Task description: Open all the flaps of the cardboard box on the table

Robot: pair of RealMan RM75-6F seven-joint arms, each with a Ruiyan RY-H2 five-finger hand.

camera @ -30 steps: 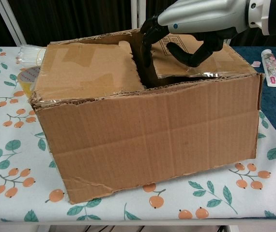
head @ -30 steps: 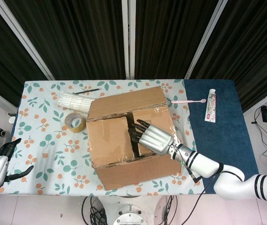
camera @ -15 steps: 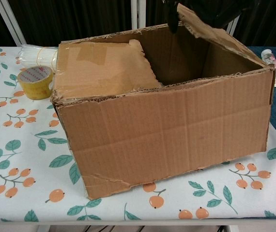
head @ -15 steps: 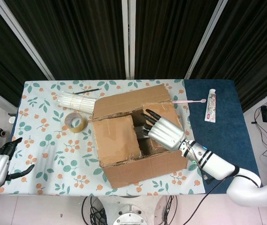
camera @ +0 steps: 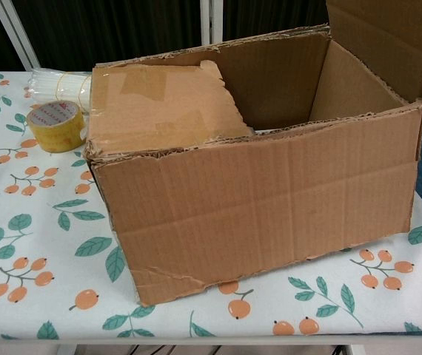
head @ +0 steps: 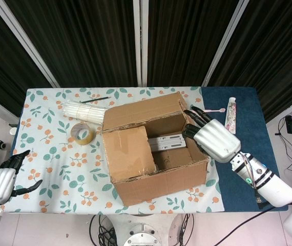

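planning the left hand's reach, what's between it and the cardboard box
In the head view, only bare floral tablecloth lies between the left hand and the cardboard box; the tape roll sits farther back, off that line.

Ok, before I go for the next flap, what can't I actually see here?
- Right hand: head view only shows its back over the raised right flap, so contact with the flap is unclear; the chest view misses the hand.
- Box contents: only two flat white items with slots show; the closed left flap hides the rest.
- Left hand: at the head view's edge, wrist cut off.
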